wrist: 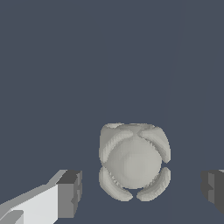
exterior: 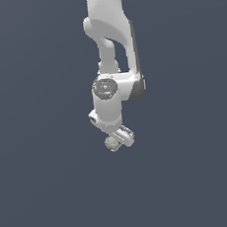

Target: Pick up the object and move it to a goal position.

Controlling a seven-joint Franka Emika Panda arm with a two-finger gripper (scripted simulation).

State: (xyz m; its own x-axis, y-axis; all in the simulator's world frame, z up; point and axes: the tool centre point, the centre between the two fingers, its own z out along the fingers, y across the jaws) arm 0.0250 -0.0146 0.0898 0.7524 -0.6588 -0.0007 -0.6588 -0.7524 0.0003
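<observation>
The object is a small grey-beige ball (wrist: 134,161) with a lumpy, seamed surface. In the wrist view it lies between my two dark fingertips (wrist: 69,193), with a gap on each side, so the gripper (wrist: 142,190) is open above it and not touching it. In the exterior view the ball (exterior: 111,143) shows just under the white hand, partly hidden by it, and the gripper (exterior: 116,142) is still above the ball. The white arm reaches down from the top of that view.
A flat, plain dark blue-grey surface (exterior: 44,192) fills both views. Nothing else shows on it.
</observation>
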